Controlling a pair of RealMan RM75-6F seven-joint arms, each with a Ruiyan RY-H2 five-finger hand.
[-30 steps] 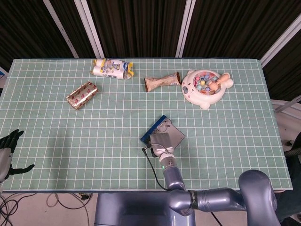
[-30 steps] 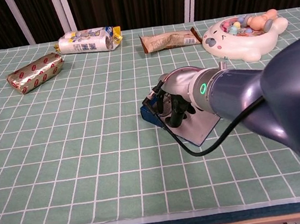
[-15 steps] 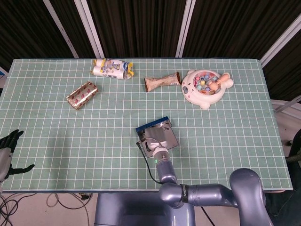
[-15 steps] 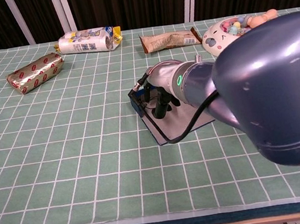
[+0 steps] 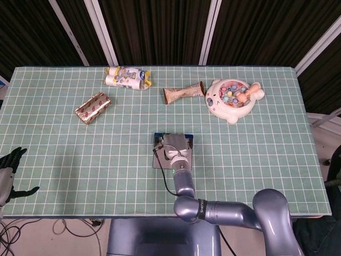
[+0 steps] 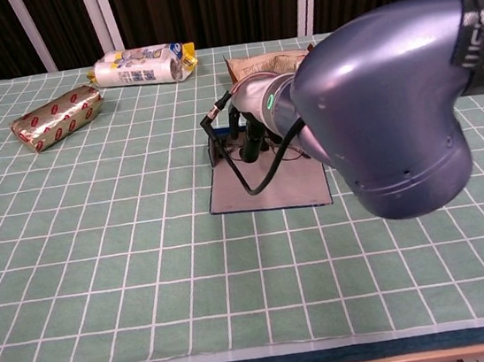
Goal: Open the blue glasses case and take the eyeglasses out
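Note:
The blue glasses case (image 5: pixel 157 138) lies open at the middle of the green grid mat, its grey lid flap (image 6: pixel 270 191) spread flat toward the near edge. My right hand (image 5: pixel 171 146) sits on the case with its dark fingers (image 6: pixel 252 137) curled down into the blue body (image 6: pixel 217 140), gripping it. A thin black cable loops from the wrist over the flap. The eyeglasses are hidden under the fingers. My left hand (image 5: pixel 10 169) hangs off the table's left side near the front, fingers spread and holding nothing.
At the back lie a white and yellow packet (image 5: pixel 127 78), a brown snack bar (image 5: pixel 183 93) and a white bear-shaped toy (image 5: pixel 233 98) with coloured pieces. A gold-wrapped packet (image 5: pixel 92 107) is at back left. My right arm (image 6: pixel 384 109) fills the chest view's right side.
My right hand has swung left and slightly away, turning the case with it. The flap, formerly skewed to the right, now lies square to the table edge.

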